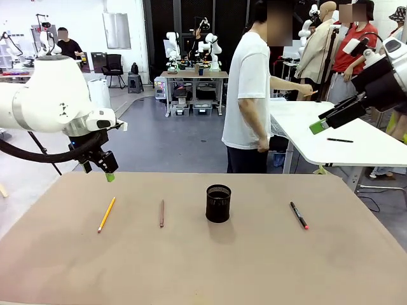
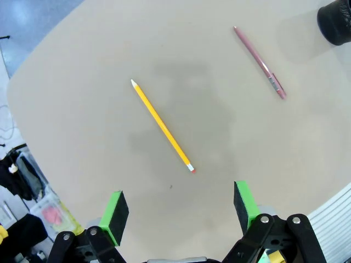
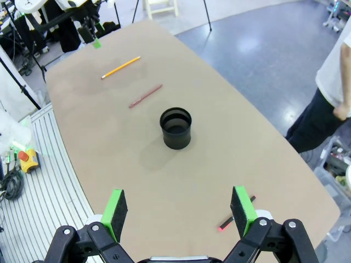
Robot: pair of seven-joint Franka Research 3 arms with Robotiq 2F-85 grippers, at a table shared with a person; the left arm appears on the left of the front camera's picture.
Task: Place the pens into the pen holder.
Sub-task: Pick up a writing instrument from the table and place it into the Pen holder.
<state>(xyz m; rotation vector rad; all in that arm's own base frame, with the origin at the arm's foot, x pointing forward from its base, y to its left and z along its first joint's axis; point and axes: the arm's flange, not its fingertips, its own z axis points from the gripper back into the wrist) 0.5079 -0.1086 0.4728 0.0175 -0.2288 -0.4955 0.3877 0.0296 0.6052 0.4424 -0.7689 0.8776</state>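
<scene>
Both grippers open and empty, three pens flat on the table, none in the holder.

The left gripper [image 1: 103,164] hangs with its fingers spread wide above the table's far left edge. The yellow pencil [image 1: 106,214] lies just on the near side of it, and the reddish-brown pencil [image 1: 161,213] lies to the right of that. The pen holder [image 1: 218,203] stands upright near the middle of the table, apart from every pen. The black marker [image 1: 299,215] with its red end lies well to the holder's right. The right gripper [image 1: 327,119] is raised high at the far right, its fingers also spread wide, well above the marker. The table [image 1: 203,273] has a plain tan top. Beyond it a person [image 1: 247,95] in a white shirt stands beside a white table [image 1: 362,146] in a workshop with a grey floor.
</scene>
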